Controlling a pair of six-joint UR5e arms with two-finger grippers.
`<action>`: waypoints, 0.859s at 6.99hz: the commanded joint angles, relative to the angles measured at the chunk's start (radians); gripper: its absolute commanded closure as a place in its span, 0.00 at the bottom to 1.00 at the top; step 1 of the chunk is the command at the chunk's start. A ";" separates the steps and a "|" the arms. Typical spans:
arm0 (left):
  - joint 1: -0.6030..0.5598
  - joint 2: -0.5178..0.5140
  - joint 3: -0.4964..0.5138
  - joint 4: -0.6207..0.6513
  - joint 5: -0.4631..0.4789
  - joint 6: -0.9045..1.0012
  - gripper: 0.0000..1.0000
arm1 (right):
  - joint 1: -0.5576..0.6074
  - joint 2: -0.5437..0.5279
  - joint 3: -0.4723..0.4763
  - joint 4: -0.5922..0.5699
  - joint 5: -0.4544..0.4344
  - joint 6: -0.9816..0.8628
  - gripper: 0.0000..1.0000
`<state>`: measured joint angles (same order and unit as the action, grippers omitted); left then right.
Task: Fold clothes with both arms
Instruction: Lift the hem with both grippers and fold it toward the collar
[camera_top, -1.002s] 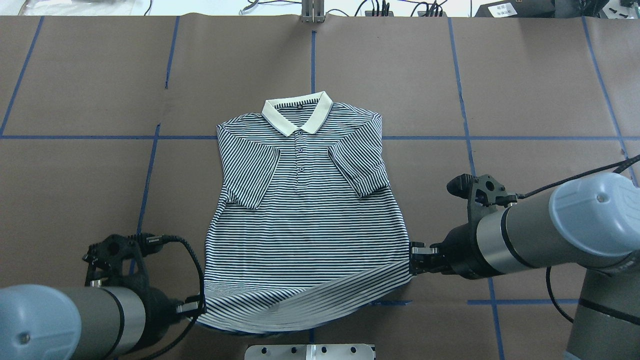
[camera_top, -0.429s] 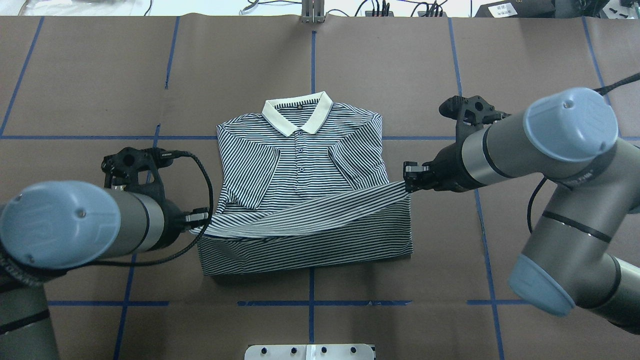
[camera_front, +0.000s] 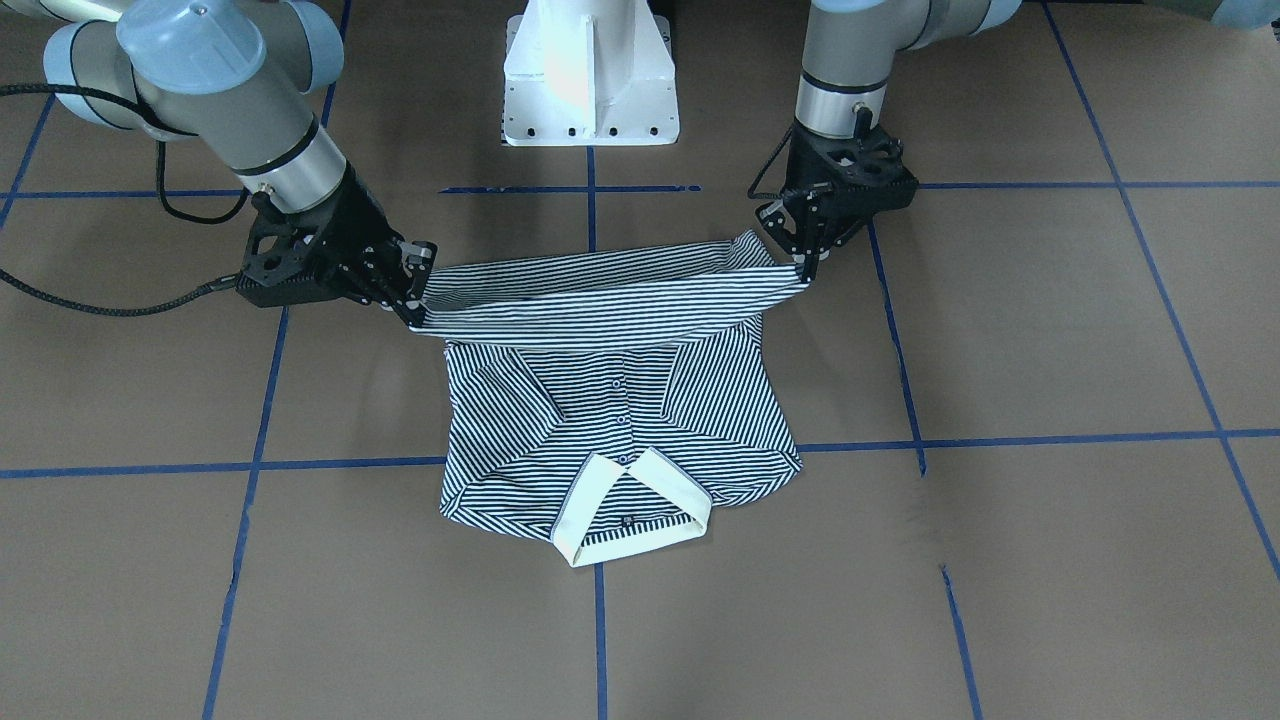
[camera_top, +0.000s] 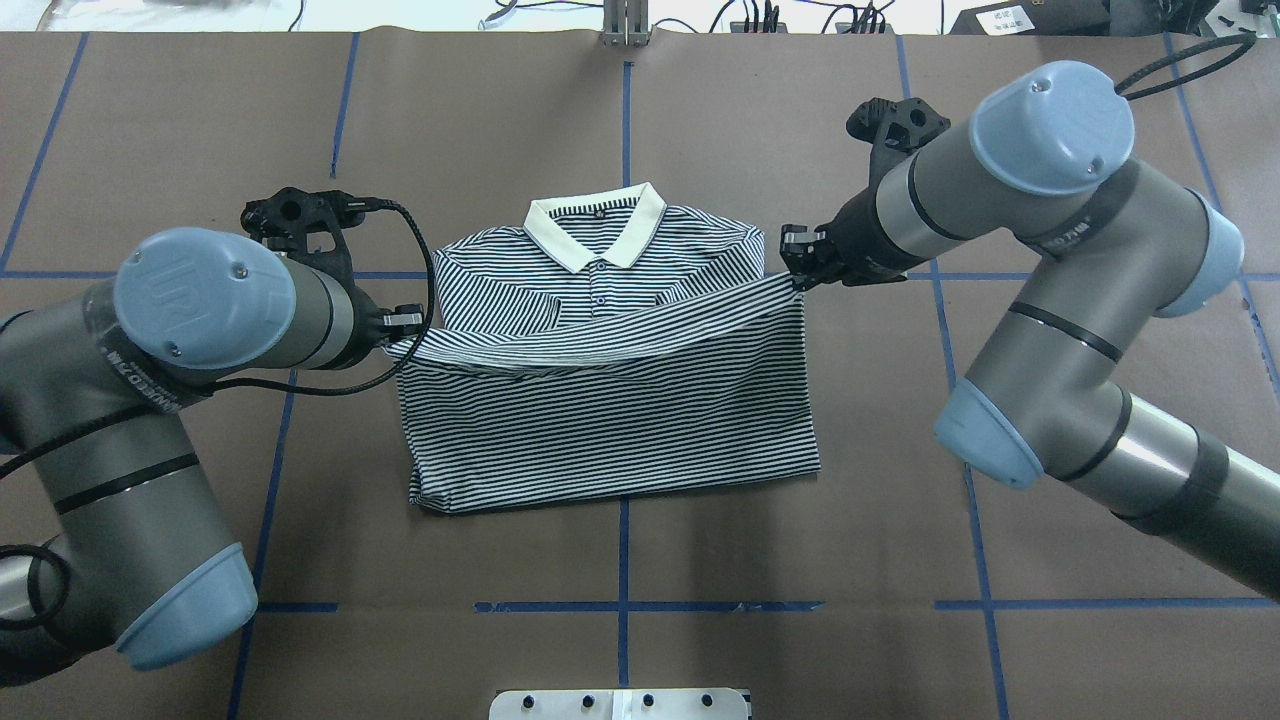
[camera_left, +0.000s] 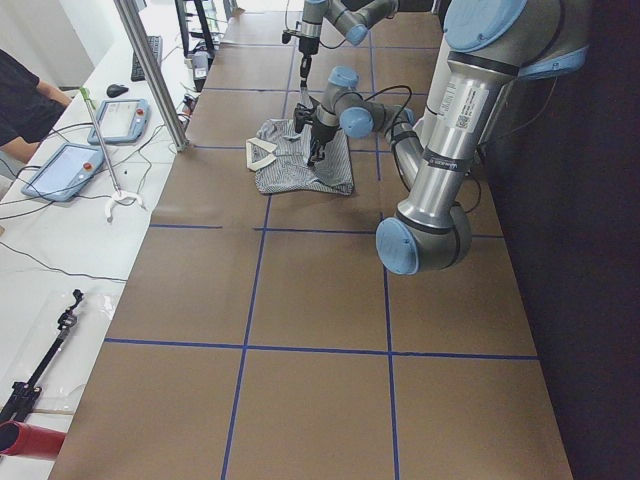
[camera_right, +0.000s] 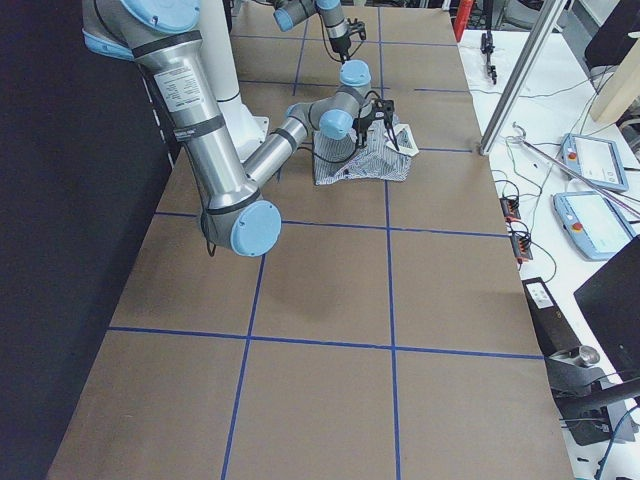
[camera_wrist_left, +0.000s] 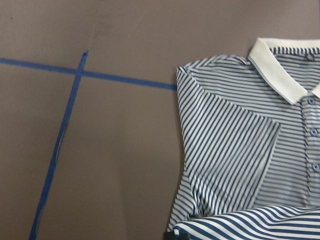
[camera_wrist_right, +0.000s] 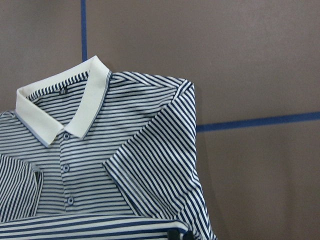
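Shirt (camera_top: 610, 420) lies mid-surface, front up, collar (camera_top: 596, 222) pointing away from the robot. Both short sleeves (camera_wrist_right: 155, 165) are laid inward over the chest. The lower half is doubled up over the body, and the fold edge is the side nearest the base (camera_front: 590, 70).

Left claw (camera_top: 400, 325): fingers pinched tight on one corner of the hem (camera_top: 600, 342). It touches nothing but cloth. The left arm (camera_top: 190, 310) reaches down from above.

Right claw (camera_top: 797, 262): likewise clenched, on the opposite hem corner. It sits a little farther from the robot than the left claw. The right arm (camera_top: 1000, 160) is bent over above it.

The hem runs between the two claws as a taut band, raised off the cloth below and sagging slightly in the middle. The pale inner face of the fabric shows along it. From overhead the band crosses the chest just below the collar and covers the lower buttons (camera_wrist_right: 66, 168). The collar and shoulders are uncovered.

Both wrist views look past the gripped hem, which shows as a striped strip at the bottom edge. Beyond it are the flat chest, a folded sleeve and the collar.

Brown surface (camera_top: 200, 150) is marked into squares with blue tape (camera_top: 625, 110). The shirt straddles the centre line. The claw tips do not touch the surface.
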<state>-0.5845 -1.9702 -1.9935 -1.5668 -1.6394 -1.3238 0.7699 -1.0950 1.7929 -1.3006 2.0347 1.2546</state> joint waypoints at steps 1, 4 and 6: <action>-0.059 -0.021 0.171 -0.163 -0.002 0.040 1.00 | 0.045 0.088 -0.256 0.165 -0.001 -0.001 1.00; -0.077 -0.022 0.280 -0.243 0.001 0.045 1.00 | 0.058 0.132 -0.389 0.225 -0.001 -0.001 1.00; -0.102 -0.091 0.329 -0.240 -0.002 0.040 1.00 | 0.069 0.202 -0.470 0.225 -0.002 -0.001 1.00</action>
<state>-0.6692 -2.0189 -1.6983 -1.8065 -1.6392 -1.2806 0.8336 -0.9365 1.3734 -1.0766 2.0331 1.2533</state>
